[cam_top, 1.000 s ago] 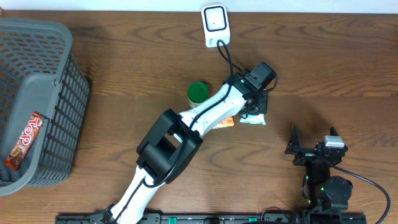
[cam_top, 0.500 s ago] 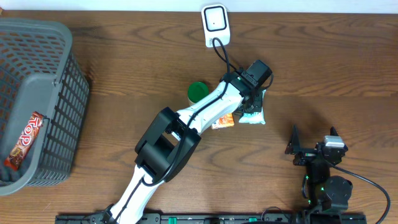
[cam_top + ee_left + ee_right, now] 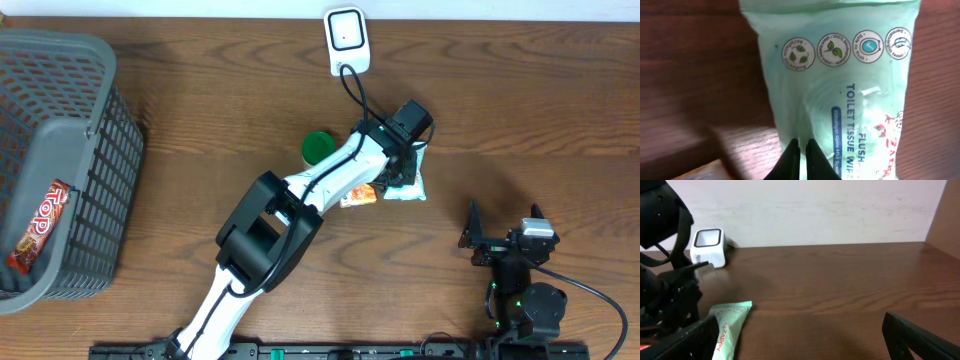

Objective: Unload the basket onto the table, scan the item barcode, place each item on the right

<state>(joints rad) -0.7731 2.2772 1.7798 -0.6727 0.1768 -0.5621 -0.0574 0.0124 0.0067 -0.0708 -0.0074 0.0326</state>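
The left end effector (image 3: 800, 148) is clenched, its two dark tips pressed together on the wrapper of the pale green wipes pack (image 3: 850, 95) near one of the pack's long edges; the wrist view reads "TOILET TISSUE" and a row of round icons on the film. From overhead, the pack lies just right of the frame's centre on the brown tabletop (image 3: 560, 110), mostly hidden under the left arm's wrist. An orange snack packet (image 3: 359, 197) lies just beside the pack, to its left, and a green round lid (image 3: 318, 147) sits near, further up and left. The white scanner (image 3: 346, 40) stands at the top centre, well apart from the pack. The right end effector (image 3: 503, 228) is released, fingers spread wide, at the lower right. A grey basket (image 3: 95, 60) fills the left edge, with a red candy bar (image 3: 40, 228) inside.
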